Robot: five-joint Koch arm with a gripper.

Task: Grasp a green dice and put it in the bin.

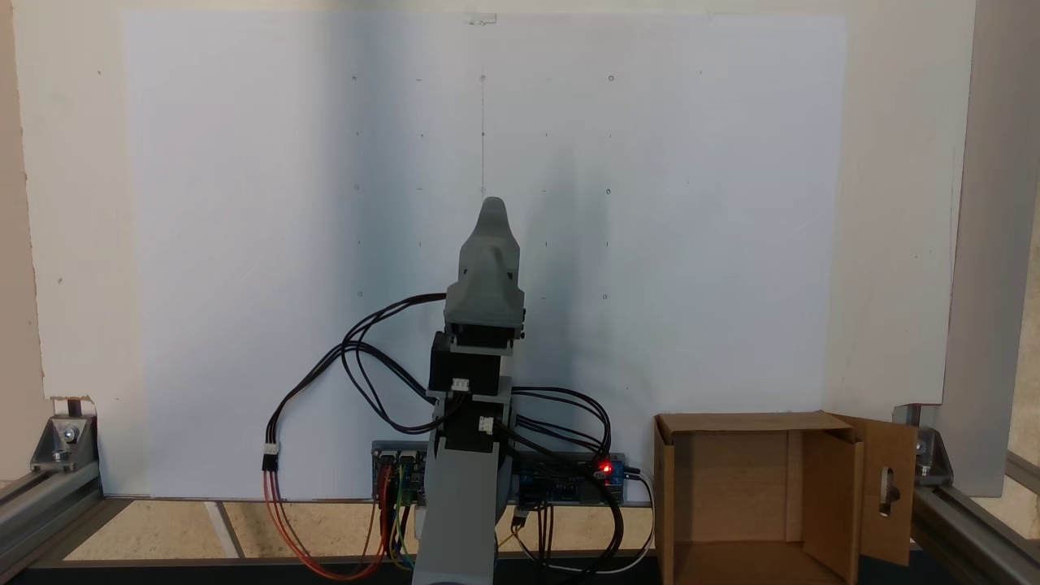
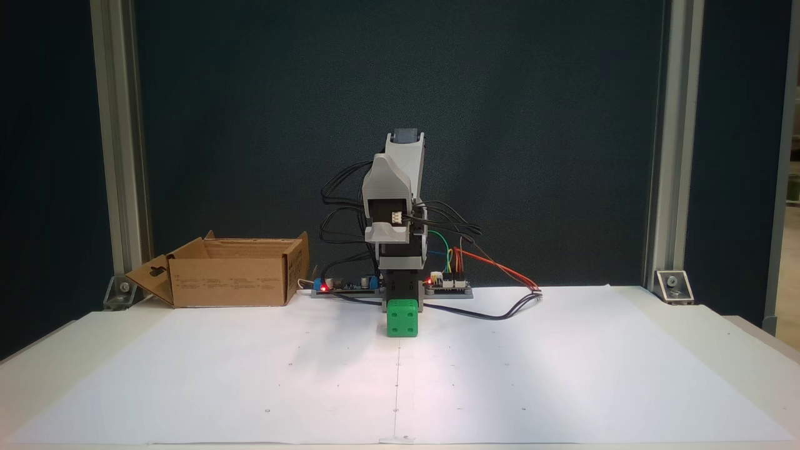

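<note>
Green dice [image 2: 402,317] seen on desk paper directly before arm base, bin [image 2: 232,280] well apart w/ top open for drop; jaws' state undeterminable.

I am seeing my matt grey plastic arm [image 2: 395,206], a glossy green plastic dice [image 2: 402,318] with smooth rounded edges, a matt brown corrugated cardboard bin [image 2: 228,280], smooth white paper [image 2: 562,369] covering the table, brushed aluminium frame posts [image 2: 665,144].

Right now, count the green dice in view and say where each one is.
1. The green dice sits on the white paper directly in front of the arm's base. More could be hidden inside the bin.
</note>
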